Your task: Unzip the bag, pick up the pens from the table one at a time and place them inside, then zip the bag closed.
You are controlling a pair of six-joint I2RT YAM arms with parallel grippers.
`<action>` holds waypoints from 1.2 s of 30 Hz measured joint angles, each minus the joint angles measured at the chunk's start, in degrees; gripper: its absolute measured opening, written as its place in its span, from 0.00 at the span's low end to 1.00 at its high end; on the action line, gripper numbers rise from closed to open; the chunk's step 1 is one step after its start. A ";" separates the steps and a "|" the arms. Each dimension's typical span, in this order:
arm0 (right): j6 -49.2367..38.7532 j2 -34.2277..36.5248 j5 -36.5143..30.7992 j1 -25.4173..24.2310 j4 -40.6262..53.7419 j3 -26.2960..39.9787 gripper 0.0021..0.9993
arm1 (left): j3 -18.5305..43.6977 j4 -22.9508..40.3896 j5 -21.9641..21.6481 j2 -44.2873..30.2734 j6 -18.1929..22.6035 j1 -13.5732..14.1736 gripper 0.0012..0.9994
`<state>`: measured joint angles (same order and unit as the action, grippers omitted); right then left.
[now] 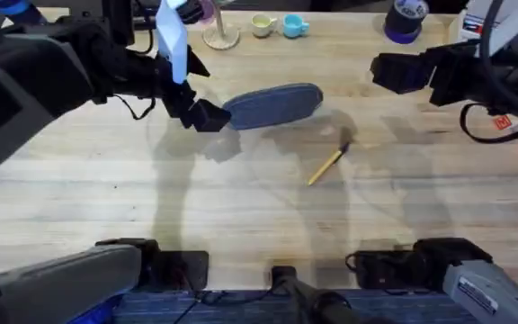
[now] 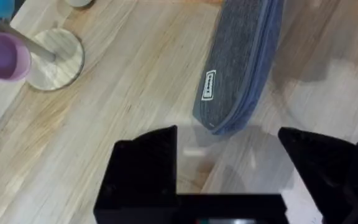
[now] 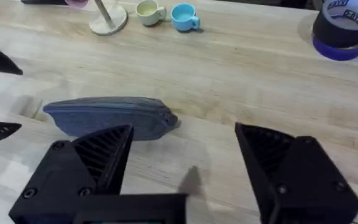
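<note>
The blue-grey bag (image 1: 275,105) lies zipped on the table (image 1: 241,198), long side running left to right; it also lies ahead in the left wrist view (image 2: 241,62) and the right wrist view (image 3: 110,116). One yellow-orange pen (image 1: 328,165) with a dark tip rests on the wood just right of and nearer than the bag. My left gripper (image 1: 207,114) hangs open at the bag's left end, its fingers (image 2: 145,163) spread with nothing between them. My right gripper (image 1: 394,72) is open above the table to the right of the bag, fingers (image 3: 98,155) wide apart.
A wooden stand (image 1: 220,36) with a purple cup, a cream cup (image 1: 262,24) and a blue cup (image 1: 295,25) sit along the far edge. A purple tape roll (image 1: 406,20) stands at the far right. Bare wood stretches in front of the bag.
</note>
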<state>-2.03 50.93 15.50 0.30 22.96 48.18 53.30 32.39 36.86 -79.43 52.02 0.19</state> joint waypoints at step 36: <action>-1.44 0.94 0.01 0.00 0.00 0.09 1.00 | 0.00 -9.28 10.17 -13.96 1.17 2.23 0.44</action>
<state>-3.47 51.87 15.50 0.30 22.96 48.27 53.30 23.11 47.03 -93.38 53.20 2.41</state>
